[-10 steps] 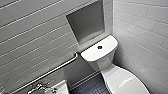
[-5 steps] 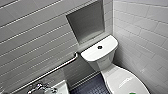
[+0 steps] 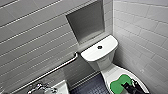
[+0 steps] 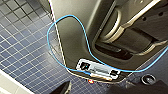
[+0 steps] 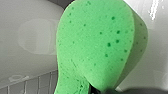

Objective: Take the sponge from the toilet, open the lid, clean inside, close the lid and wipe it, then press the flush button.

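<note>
The white toilet [image 3: 106, 63] stands in the corner, its lid [image 3: 110, 73] down. In the middle of the tank top sits the small dark flush button [image 3: 99, 47]. The bright green sponge [image 3: 119, 83] lies over the lid near the picture's lower edge. My right gripper [image 3: 130, 87] is a dark shape at the sponge's right side, shut on its edge. In the right wrist view the sponge [image 5: 100, 45] looms large and is pinched where the gripper holds it. Whether the sponge touches the lid I cannot tell. My left gripper is open and holds nothing.
A metal grab bar [image 3: 57, 66] runs along the tiled wall left of the tank, below a recessed niche [image 3: 86, 21]. A sink with a faucet [image 3: 40, 87] is at lower left. Dark tiled floor [image 3: 90, 86] lies between. A blue cable [image 4: 85, 32] loops over the robot's base.
</note>
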